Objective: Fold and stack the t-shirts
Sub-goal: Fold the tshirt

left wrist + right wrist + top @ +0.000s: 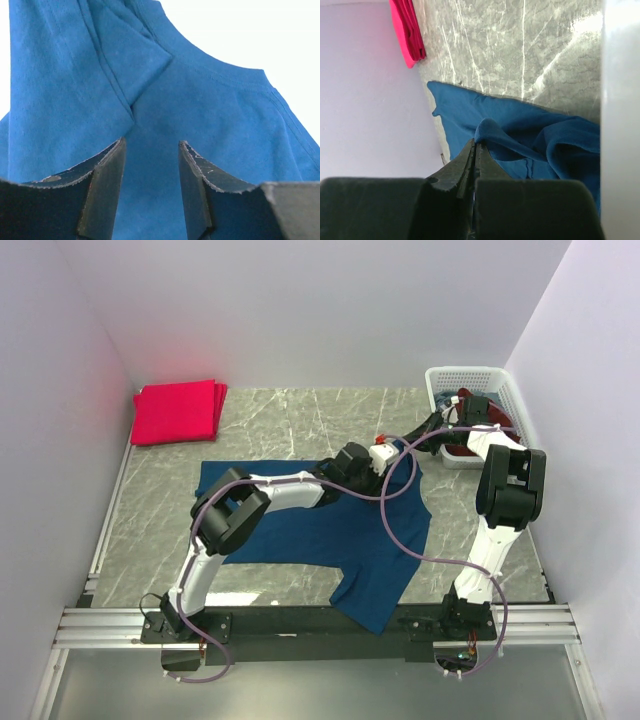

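A blue t-shirt (320, 530) lies spread across the middle of the table, one sleeve hanging over the near edge. My left gripper (393, 460) is at its far right corner. In the left wrist view it (151, 142) is open just above the blue cloth (210, 115), near a folded sleeve. My right gripper (415, 440) meets it there from the right. In the right wrist view it (475, 143) is shut, pinching a raised fold of the blue shirt (485, 110). A folded pinkish-red stack (178, 410) lies at the far left and shows in the right wrist view (407, 30).
A white lattice basket (495, 380) stands at the far right, with dark maroon cloth (462, 402) in it, partly hidden by my right arm. White walls close in the left, back and right. Purple cables loop over the shirt.
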